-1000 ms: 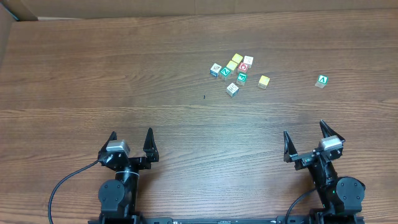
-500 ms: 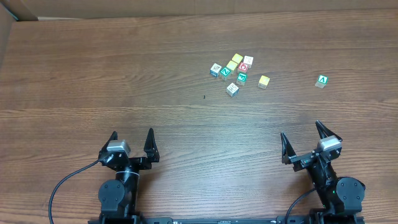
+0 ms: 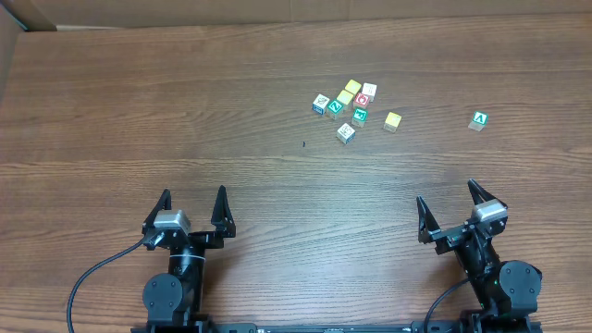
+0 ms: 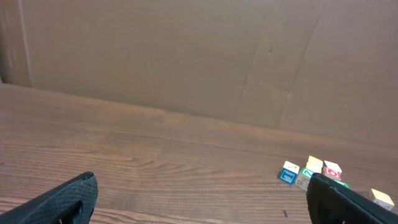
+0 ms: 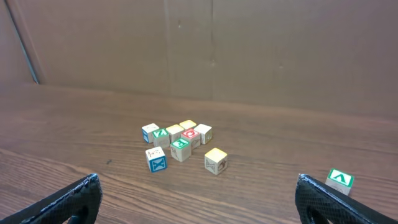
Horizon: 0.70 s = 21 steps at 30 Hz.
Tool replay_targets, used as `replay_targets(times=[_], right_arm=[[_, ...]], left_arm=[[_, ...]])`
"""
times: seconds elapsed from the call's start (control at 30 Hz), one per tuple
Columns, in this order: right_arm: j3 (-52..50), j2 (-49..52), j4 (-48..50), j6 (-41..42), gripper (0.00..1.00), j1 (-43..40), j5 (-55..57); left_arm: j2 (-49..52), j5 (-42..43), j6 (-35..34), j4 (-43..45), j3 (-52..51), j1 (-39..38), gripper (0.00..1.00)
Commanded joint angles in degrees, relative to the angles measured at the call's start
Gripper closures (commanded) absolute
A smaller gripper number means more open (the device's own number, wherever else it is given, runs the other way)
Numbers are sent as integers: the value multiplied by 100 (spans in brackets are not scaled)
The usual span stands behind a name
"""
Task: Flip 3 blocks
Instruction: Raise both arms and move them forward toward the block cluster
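As you look down, blocks (image 3: 346, 133) sit clustered on the tabletop (image 3: 185, 111).
Left fingers (image 3: 221, 205) spread; right fingers (image 3: 423, 216) spread.

Both arms sit at the near edge of the table (image 3: 139, 111); the left arm (image 3: 171, 289) is black, built of round, drum-like joint housings; the right arm (image 3: 507, 282) matches it; each wrist carries a small silver-grey box (image 3: 171, 221) on top; the left gripper (image 3: 193, 192) has two black fingers tapering to points like horns; the right gripper (image 3: 446, 191) is alike; close up, the fingers (image 5: 68, 202) look matte and finely pebbled; a thin black cable (image 3: 97, 266) curves off the left arm toward the table's left side; another cable (image 3: 449, 296) loops beside the right arm.
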Motion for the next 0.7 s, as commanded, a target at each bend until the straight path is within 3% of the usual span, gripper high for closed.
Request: replay_targets(times=[0.0, 0.23, 0.37, 0.67], right_arm=[[136, 9, -63, 210, 0, -15, -35], [824, 9, -76, 634, 0, -15, -118], [1462, 35, -564, 634, 0, -15, -184], [3650, 1368, -2000, 634, 0, -15, -466]], left_arm=[[-50, 151, 50, 2, 341, 57, 0], [-37, 474, 39, -914, 1279, 57, 0], [140, 472, 44, -1405, 1945, 57, 0], [1895, 522, 44, -3021, 4336, 57, 0]])
